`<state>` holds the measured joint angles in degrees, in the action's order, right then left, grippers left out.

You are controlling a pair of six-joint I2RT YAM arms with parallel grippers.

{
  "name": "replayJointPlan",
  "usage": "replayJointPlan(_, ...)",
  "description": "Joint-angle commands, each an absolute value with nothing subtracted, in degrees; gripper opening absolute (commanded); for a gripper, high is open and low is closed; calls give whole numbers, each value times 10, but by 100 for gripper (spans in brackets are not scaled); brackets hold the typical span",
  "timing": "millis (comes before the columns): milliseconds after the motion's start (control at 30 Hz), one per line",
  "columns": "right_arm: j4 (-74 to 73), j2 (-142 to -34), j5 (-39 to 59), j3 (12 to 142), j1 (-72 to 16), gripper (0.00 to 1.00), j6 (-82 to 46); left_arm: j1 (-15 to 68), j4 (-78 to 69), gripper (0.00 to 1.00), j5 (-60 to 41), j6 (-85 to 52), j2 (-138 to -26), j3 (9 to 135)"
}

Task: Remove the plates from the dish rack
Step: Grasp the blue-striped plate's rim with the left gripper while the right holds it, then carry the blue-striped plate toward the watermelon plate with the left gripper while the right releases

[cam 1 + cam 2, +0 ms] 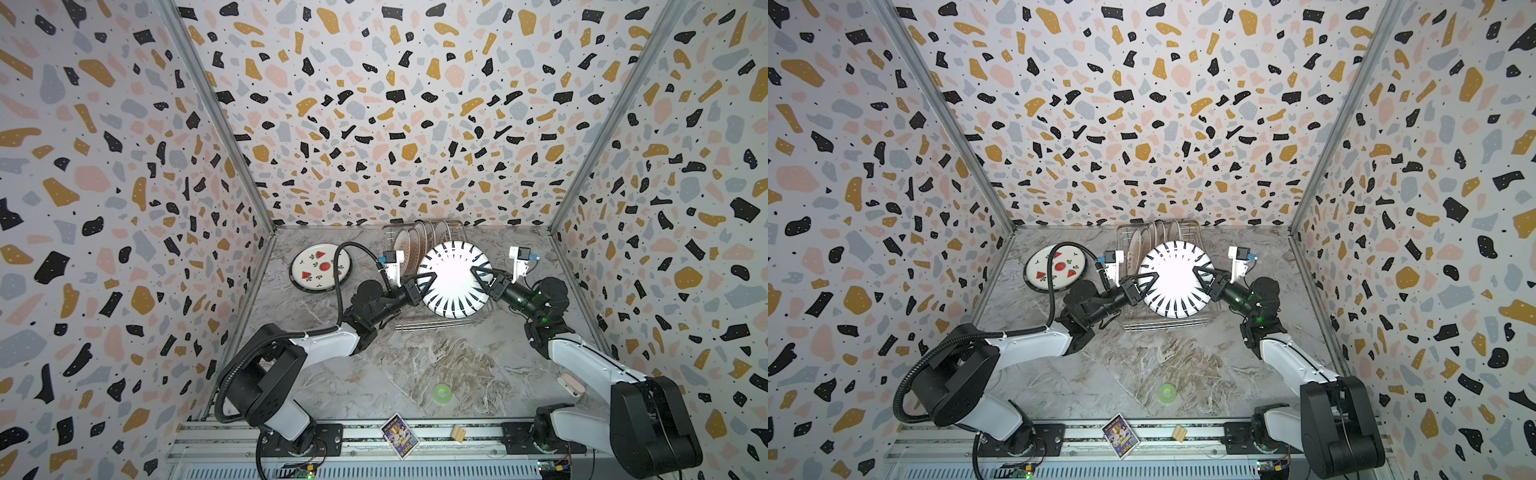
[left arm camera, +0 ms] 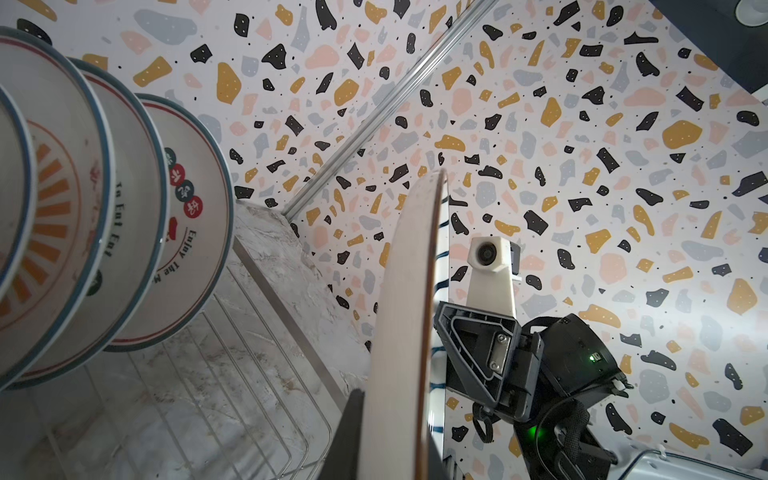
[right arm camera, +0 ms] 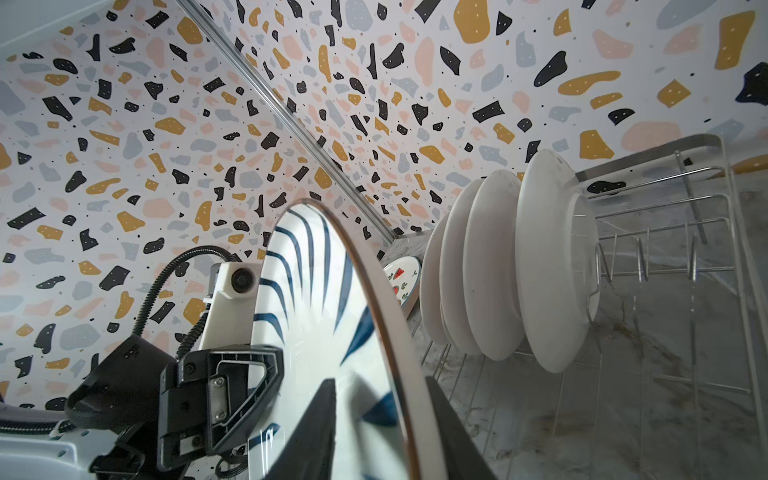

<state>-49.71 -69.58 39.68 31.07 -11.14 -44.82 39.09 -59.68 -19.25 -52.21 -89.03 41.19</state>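
Note:
A white plate with dark radial stripes (image 1: pixel 453 291) (image 1: pixel 1173 295) hangs tilted over the front of the silver wire dish rack (image 1: pixel 440 326) (image 1: pixel 1167 325). My left gripper (image 1: pixel 432 277) (image 1: pixel 1154 277) is shut on its left rim; in the left wrist view the plate (image 2: pixel 403 311) sits edge-on between the jaws of that gripper (image 2: pixel 392 436). My right gripper (image 1: pixel 473 270) (image 3: pixel 382 399) straddles the right rim of the plate (image 3: pixel 316 316), open, with a gap at the plate's face. Several plates (image 1: pixel 419 239) (image 2: pixel 83 208) (image 3: pixel 498 266) stand upright in the rack's back.
A watermelon plate (image 1: pixel 320 266) (image 1: pixel 1054 266) lies stacked on a dark-rimmed one on the marble table, left of the rack. Near the front are a small green ring (image 1: pixel 442 392), a picture card (image 1: pixel 400 434) and a wooden block (image 1: pixel 458 433). Patterned walls enclose three sides.

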Motion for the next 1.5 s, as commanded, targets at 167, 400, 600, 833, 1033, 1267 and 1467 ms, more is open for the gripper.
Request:
replayJointPlan(167,-486,-689,392,349,-121,52,-391,394,-667,0,-196,-541,-867,423)
replayJointPlan(400,-430,-690,380,370,-121,76,-361,391,-673,0,-177,-544,-860,423)
replayJointPlan(600,-418,-682,357,366,-121,99,-359,378,-706,0,-178,-574,-864,414)
replayJointPlan(833,-404,-687,333,373,-129,99,-351,358,-730,0,-169,-586,-850,387)
replayJointPlan(1033,-392,-681,320,379,-141,99,-344,348,-715,0,-155,-573,-817,367)
replayJointPlan(1267,-371,-663,283,383,-161,99,-331,324,-715,0,-159,-575,-778,338)
replayJointPlan(1467,-356,-662,268,398,-191,99,-311,299,-709,0,-149,-576,-742,306)
